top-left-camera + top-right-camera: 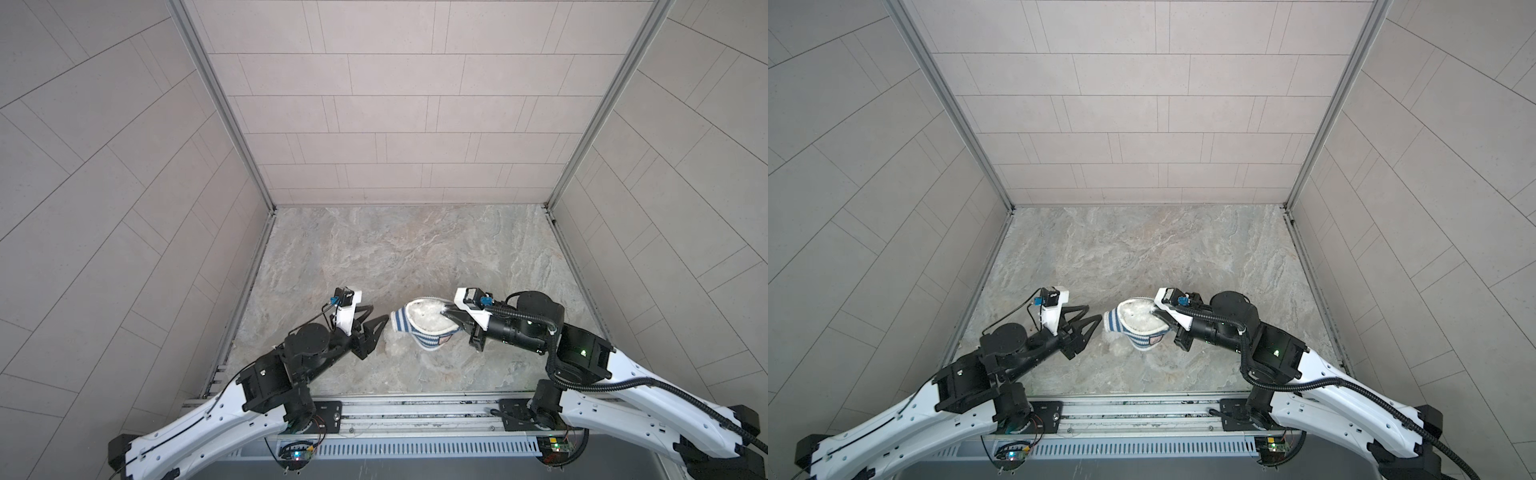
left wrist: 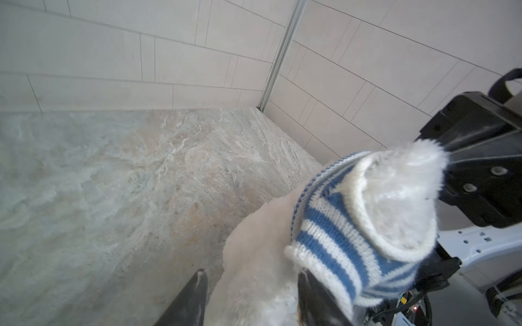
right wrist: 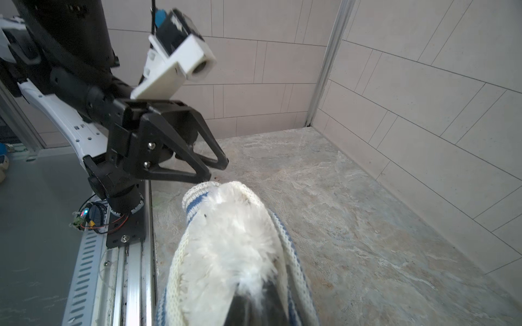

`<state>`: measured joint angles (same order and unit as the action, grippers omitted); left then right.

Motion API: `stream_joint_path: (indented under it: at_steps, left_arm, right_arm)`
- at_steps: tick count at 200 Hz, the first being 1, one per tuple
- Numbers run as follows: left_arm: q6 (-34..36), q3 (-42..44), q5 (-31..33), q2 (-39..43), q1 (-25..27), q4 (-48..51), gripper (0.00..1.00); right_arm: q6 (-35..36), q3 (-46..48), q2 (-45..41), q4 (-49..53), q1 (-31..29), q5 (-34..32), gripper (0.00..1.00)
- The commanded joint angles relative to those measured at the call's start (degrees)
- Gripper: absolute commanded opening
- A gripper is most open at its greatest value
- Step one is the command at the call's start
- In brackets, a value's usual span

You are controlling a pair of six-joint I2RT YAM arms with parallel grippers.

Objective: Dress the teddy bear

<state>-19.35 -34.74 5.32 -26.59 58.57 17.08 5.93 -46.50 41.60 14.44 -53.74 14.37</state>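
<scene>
Softly fluffy, the white teddy bear (image 1: 424, 316) sits inside a ribbed blue-and-white knit shirt (image 1: 430, 340), its fur pinched by the closed right gripper (image 1: 447, 312). Just beside the shirt's sleeve, the angular black left gripper (image 1: 379, 313) stands with jaws parted.

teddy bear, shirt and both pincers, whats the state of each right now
teddy bear, partly dressed, white fur showing through a wide opening in the knit
striped shirt, pulled partway over the teddy bear, one sleeve end pointing at the left arm
left pincer, open, at the sleeve end
right pincer, shut on the teddy bear's fur
</scene>
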Motion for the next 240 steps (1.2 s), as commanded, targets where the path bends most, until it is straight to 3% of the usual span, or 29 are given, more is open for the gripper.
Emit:
stream_joint_path:
  at_steps: [1, 15, 28, 67, 106, 131, 179, 208, 229, 240]
  left_arm:
    - [12.95, -9.09, -11.39, -1.82, 0.47, 12.69, 0.66]
    - [16.32, -13.67, -17.09, -4.74, 1.01, 13.01, 0.77]
    - [19.05, -17.22, -18.64, -8.28, 1.12, 13.02, 0.82]
    - [26.42, -26.69, -21.39, -21.43, 1.11, 16.79, 0.74]
    - [28.64, -30.57, -22.08, -28.24, 1.11, 17.12, 0.67]
    - [28.30, -31.48, -19.01, -30.81, 1.11, 16.41, 0.65]
    - [29.11, -31.05, -15.96, -33.12, 1.16, 15.38, 0.50]
    - [29.11, -29.77, -15.89, -33.70, 1.51, 14.53, 0.48]
    - [28.86, -28.75, -15.10, -33.25, 1.73, 13.67, 0.35]
    - [28.62, -27.68, -14.03, -32.39, 1.75, 12.59, 0.21]
  right_arm:
    - [5.83, -3.43, 0.57, 4.34, -0.06, 1.08, 0.00]
    - [7.81, -4.94, 2.35, 5.71, -0.11, 1.44, 0.00]
    - [8.89, -5.81, 3.49, 5.95, -0.13, 1.99, 0.00]
    - [9.90, -7.32, 4.97, 4.99, -0.12, 4.98, 0.00]
    - [10.21, -7.51, 6.41, 3.51, -0.24, 6.36, 0.00]
    - [9.60, -6.70, 6.42, 1.98, -0.33, 6.95, 0.00]
    - [8.32, -6.31, 6.54, -0.05, -0.48, 7.36, 0.00]
    - [7.26, -5.59, 6.37, -2.01, -0.49, 6.28, 0.00]
    - [6.53, -5.59, 6.35, -2.66, -0.59, 4.48, 0.00]
    - [5.94, -5.88, 6.47, -2.60, -0.72, 3.35, 0.00]
